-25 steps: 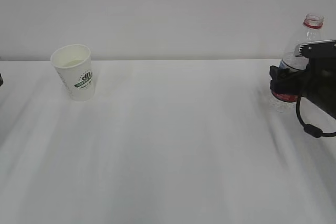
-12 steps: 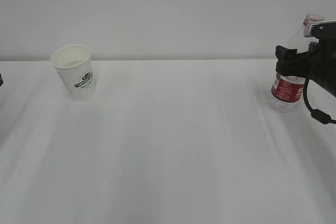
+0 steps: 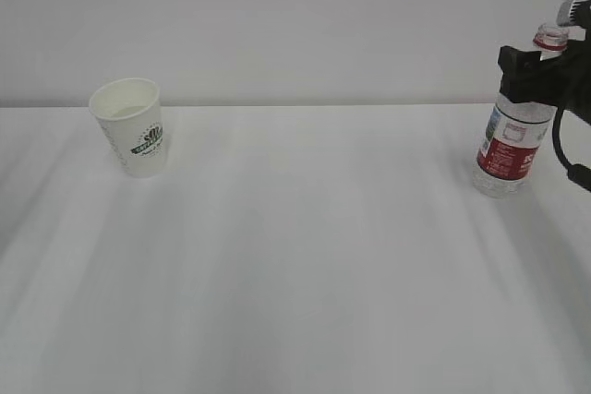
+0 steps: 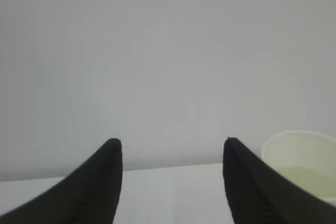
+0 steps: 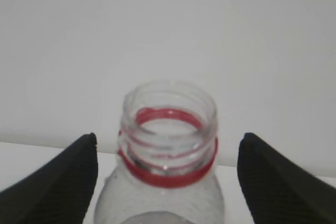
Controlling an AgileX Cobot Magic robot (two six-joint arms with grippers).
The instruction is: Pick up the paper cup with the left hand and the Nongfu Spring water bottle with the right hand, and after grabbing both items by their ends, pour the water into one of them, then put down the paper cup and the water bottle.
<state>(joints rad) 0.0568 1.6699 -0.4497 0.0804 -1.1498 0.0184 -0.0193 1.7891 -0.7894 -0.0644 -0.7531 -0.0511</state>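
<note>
The white paper cup (image 3: 134,126) with its green logo stands upright at the table's far left. It shows at the lower right of the left wrist view, paper cup (image 4: 302,161), to the right of my open, empty left gripper (image 4: 172,142). A pale flat surface lies inside it; I cannot tell if it is water. The uncapped Nongfu Spring water bottle (image 3: 511,140) stands upright at the far right. My right gripper (image 3: 528,69) hangs at its neck, open. In the right wrist view, the fingers of the right gripper (image 5: 169,139) stand wide on either side of the bottle (image 5: 167,129) without touching it.
The white table (image 3: 305,256) stretches between cup and bottle, with a plain pale wall behind. The right arm's black body and cable (image 3: 572,145) hang at the right edge beside the bottle. The left arm is outside the exterior view.
My right gripper has risen along the bottle from label height to neck height, still open. The bottle and the cup have stayed in place.
</note>
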